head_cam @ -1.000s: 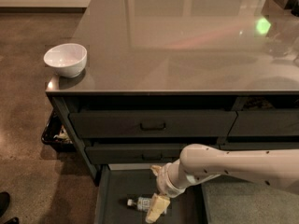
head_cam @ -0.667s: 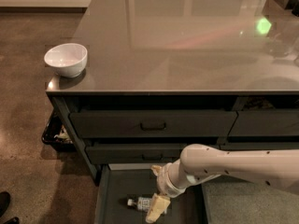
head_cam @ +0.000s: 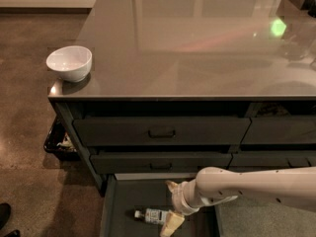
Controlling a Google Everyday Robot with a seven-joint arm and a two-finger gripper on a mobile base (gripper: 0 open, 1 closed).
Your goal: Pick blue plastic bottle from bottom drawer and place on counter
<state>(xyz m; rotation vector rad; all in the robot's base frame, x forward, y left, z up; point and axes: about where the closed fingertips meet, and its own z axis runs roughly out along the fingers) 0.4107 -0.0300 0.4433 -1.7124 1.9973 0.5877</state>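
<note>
The blue plastic bottle [head_cam: 154, 215] lies on its side in the open bottom drawer [head_cam: 123, 206], white cap to the left. My gripper [head_cam: 169, 205] reaches down into the drawer from the right on a white arm. One finger [head_cam: 170, 223] sits just right of the bottle's base and the other [head_cam: 171, 186] stands behind it. The jaws are spread wide apart and hold nothing. The counter [head_cam: 197, 43] is the glossy grey-brown top above the drawers.
A white bowl [head_cam: 69, 62] stands at the counter's front left corner. Two shut upper drawers with handles [head_cam: 162, 131] are above the open one. A dark basket [head_cam: 58, 141] sits on the floor left of the cabinet. A green light reflects at the counter's far right [head_cam: 278, 27].
</note>
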